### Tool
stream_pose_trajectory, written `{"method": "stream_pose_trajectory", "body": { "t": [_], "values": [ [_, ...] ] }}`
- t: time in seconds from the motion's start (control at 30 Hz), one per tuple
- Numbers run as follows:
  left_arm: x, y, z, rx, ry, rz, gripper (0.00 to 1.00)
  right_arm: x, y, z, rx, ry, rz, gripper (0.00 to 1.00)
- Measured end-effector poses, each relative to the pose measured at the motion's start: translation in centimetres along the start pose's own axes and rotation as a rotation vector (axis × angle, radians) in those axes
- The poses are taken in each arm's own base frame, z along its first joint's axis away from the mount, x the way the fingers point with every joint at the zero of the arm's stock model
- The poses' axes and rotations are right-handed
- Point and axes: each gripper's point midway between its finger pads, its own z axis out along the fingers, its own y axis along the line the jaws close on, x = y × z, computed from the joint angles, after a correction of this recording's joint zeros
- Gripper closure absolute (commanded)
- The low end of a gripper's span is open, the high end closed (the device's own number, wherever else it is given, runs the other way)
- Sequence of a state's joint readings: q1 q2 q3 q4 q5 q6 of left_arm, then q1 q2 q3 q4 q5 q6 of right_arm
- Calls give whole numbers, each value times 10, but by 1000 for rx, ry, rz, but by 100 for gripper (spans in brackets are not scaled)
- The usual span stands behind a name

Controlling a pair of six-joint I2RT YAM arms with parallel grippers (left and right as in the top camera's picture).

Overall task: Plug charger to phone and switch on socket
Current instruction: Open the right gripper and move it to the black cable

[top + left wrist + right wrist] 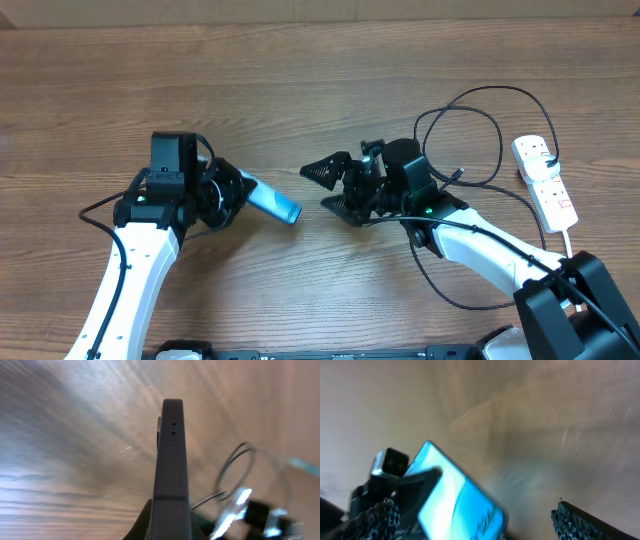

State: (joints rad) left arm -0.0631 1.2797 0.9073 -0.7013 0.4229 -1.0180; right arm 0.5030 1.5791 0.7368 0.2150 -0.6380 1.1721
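My left gripper [243,192] is shut on the phone [273,201], whose blue screen end sticks out to the right above the table. In the left wrist view the phone [171,470] stands edge-on, with dark jaws on both sides of its near end. My right gripper [315,188] is open just right of the phone's free end, with nothing between its fingers. In the right wrist view the phone [457,502] shows tilted and blurred ahead of the wide-apart fingers [576,522]. The charger [470,125] lies in black loops at the right; its plug tip is hidden. The socket [545,178] lies at the far right.
The black cable loops reach from behind the right arm to the socket's far end. A white lead [568,238] runs from the socket toward the table's front edge. Bare wooden table [300,80] spreads behind both arms.
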Motion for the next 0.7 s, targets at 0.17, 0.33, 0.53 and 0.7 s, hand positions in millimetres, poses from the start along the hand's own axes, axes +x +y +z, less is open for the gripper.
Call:
{"method": "stream_pose_trajectory", "body": {
  "t": [0.17,0.33,0.53,0.7],
  "values": [
    [10,4,-2,10,65,146,96,-28,-43,-18,182,-95,-65,0],
    [23,-7,-4,82,136,236,96,-54,-75,-56,463,-186,-31,0],
    [30,-15,-6,132,174,264,96,-100,-77,-126,770,-430,-59,0],
    [31,-18,-6,148,179,270,96,-122,-112,-181,964,-562,13,5]
  ]
}}
